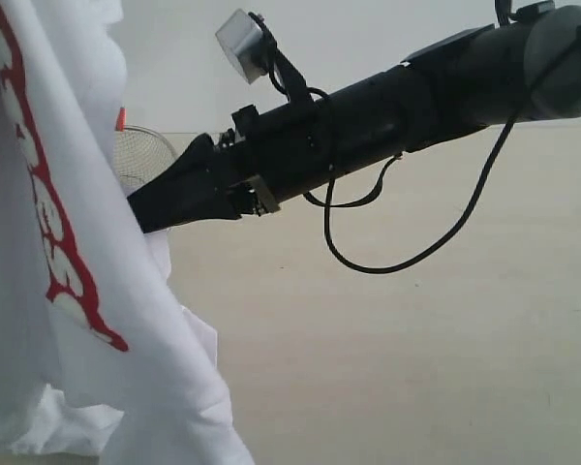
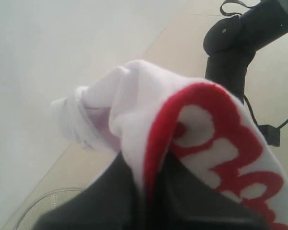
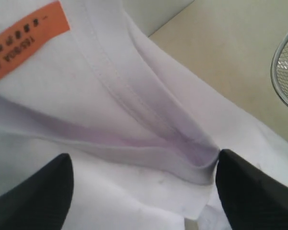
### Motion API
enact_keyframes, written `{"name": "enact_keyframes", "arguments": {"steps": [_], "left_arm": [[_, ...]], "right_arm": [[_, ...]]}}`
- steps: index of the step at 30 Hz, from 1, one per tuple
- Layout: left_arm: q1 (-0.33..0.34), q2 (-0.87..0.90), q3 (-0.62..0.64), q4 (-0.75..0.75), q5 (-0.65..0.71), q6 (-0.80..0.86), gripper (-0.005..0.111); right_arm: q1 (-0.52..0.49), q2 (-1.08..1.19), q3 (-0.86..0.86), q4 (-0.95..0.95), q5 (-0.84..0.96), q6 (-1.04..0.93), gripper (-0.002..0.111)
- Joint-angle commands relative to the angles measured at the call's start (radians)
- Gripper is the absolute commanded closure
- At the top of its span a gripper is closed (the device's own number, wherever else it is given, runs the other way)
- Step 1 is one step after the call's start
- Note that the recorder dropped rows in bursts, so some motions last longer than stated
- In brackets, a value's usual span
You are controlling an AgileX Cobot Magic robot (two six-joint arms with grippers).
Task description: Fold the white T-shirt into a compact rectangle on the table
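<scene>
Fabric of white T-shirt [image 1: 145,339] soft, creased; left gripper [image 2: 146,199] clamped on it; right gripper [image 3: 144,191] spread wide

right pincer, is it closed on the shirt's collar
No, the right pincer stands wide open, its fingers either side of the white T-shirt's collar seam.

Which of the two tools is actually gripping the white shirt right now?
The left tool: it is shut on the white T-shirt, pinching cloth by the red band. The right tool stands wide open at the collar.
</scene>
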Motion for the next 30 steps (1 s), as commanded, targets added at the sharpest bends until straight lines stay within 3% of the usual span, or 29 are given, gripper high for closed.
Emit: {"name": "enact_keyframes", "arguments": {"steps": [1,11,16,19,25,30], "left_arm": [[-0.002,-0.001,-0.015,-0.045,-0.020,0.009,0.102],[-0.002,-0.007,-0.016,-0.045,-0.018,0.002,0.102],[-0.002,-0.007,-0.016,-0.047,-0.018,-0.003,0.102],[-0.002,-0.007,-0.016,-0.054,-0.018,-0.003,0.102],[-0.002,-0.007,-0.017,-0.065,-0.018,-0.008,0.102],[-0.002,-0.007,-0.017,-0.065,-0.018,-0.010,0.102]], "right_arm": [[0.000,-0.012,-0.005,-0.007,0.009,-0.025,0.035],[0.000,-0.010,-0.005,-0.042,-0.046,-0.031,0.035],[0.000,-0.010,-0.005,-0.048,0.009,-0.041,0.037],[0.000,-0.010,-0.005,-0.048,0.009,-0.039,0.056],[0.000,-0.010,-0.005,-0.050,0.009,-0.050,0.108],[-0.007,-0.023,-0.005,-0.053,0.009,-0.033,0.108]]}}
